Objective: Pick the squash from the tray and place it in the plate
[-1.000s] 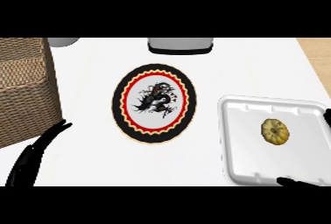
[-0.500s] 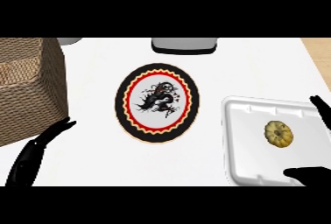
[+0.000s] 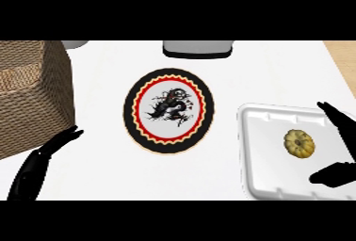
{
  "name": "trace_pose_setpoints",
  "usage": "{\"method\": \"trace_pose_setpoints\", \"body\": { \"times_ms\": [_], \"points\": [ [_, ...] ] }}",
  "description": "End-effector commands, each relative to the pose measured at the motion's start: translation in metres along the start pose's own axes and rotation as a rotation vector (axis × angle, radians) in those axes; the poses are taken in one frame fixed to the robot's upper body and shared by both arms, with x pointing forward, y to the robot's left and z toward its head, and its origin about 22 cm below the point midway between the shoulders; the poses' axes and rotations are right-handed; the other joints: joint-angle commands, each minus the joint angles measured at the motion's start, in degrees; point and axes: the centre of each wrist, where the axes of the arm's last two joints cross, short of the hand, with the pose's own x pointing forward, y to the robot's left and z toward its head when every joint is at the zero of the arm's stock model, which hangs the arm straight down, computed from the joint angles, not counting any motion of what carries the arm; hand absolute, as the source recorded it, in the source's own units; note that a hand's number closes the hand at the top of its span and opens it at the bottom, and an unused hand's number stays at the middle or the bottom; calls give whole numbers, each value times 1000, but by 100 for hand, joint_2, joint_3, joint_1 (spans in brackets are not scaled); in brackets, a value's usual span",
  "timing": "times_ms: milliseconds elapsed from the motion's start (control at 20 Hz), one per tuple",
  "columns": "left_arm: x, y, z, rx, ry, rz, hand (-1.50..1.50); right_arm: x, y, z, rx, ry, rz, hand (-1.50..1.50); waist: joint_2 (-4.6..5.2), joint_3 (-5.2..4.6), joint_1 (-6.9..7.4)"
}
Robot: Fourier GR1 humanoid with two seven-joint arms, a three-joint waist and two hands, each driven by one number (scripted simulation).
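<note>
The squash (image 3: 299,143) is small, round and flattened, yellow with ribbed lobes radiating from a darker centre. It lies on the floor of the white tray (image 3: 264,155), near the tray's middle, untouched. The right hand (image 3: 338,147) brackets it from the right: straight fingers (image 3: 334,115) extend over the tray's far right rim, beyond and to the right of the squash, while the thumb (image 3: 332,175) reaches in over the tray's near right part, on the near side of the squash. Fingers and thumb stand spread apart with the squash near the gap between them, nothing clasped. The palm is cut off by the view's right edge. To the left of this hand and the tray, just beside it, lies the plate (image 3: 169,111), black-rimmed with a red scalloped ring and a dark figure at its white centre. Farther left, the left hand (image 3: 43,162) rests at the lower left, fingers straight and holding nothing. Beyond it stands a woven basket (image 3: 31,94), partly cropped. A grey object (image 3: 198,48) at the counter's far edge is cut off and cannot be identified.
</note>
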Motion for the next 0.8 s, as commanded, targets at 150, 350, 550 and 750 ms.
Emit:
{"method": "trace_pose_setpoints", "body": {
  "times_ms": [150, 350, 550, 750],
  "points": [
    [-6, -9, -13, 74, -44, -26, 0, 2, 33, -32, 89, 17, 62, -150, -6, 23, -23],
    [1, 14, -20, 65, -46, -9, 0, -19, 29, -36, 132, 3, 55, -150, -17, 24, -67],
    [12, 3, -24, 61, -51, -9, 0, -2, 45, -47, 156, 4, 57, -150, -16, 25, -39],
    [1, 8, -2, 52, -43, -6, 0, -11, 37, -50, 183, 42, 85, -150, -23, 24, -45]
  ]
}}
